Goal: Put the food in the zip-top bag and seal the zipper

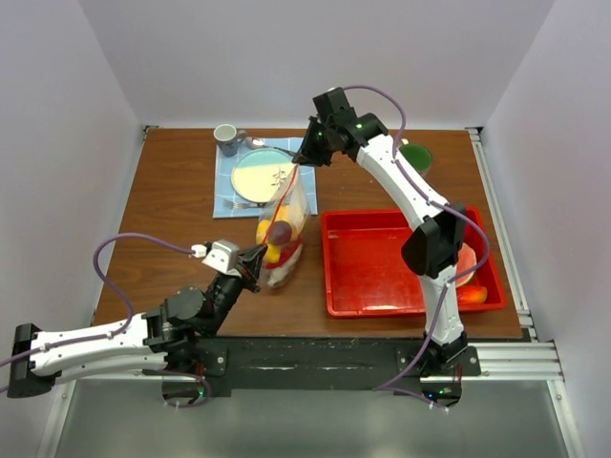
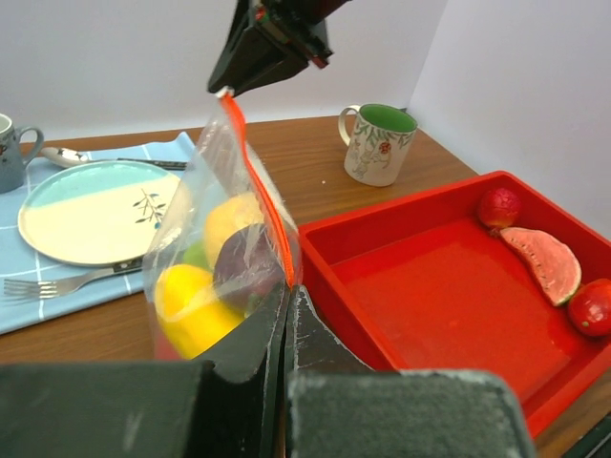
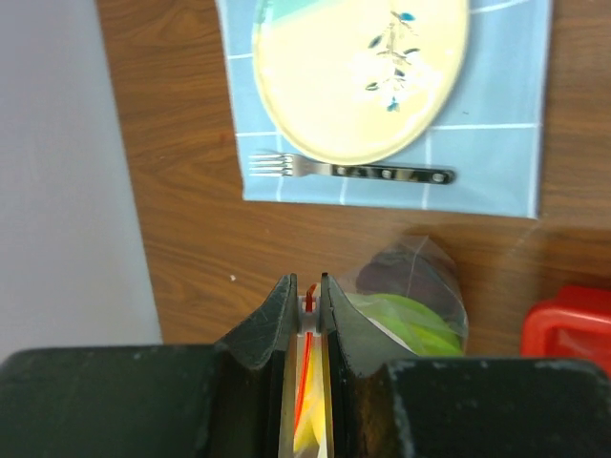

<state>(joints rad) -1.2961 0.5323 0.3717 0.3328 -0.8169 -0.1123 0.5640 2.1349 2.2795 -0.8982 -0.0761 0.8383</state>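
Support surface: brown wood-grain table (image 1: pixel 172 200).

Items resting directly on it:
- Blue checked placemat (image 1: pixel 224 194), far left of centre, lying flat.
- Grey mug (image 1: pixel 227 139), at the placemat's far left corner; whether it stands on the cloth or on the wood cannot be told.
- White mug (image 1: pixel 415 155) with green interior, far right, upright, well apart from the placemat.
- Red tray (image 1: pixel 372 272), right half, near side, lying flat.

Held above the table:
- Clear zip-top bag (image 1: pixel 283 239), upright between placemat and tray, just beside the tray's left wall. Its lower end hangs clear of the table surface.
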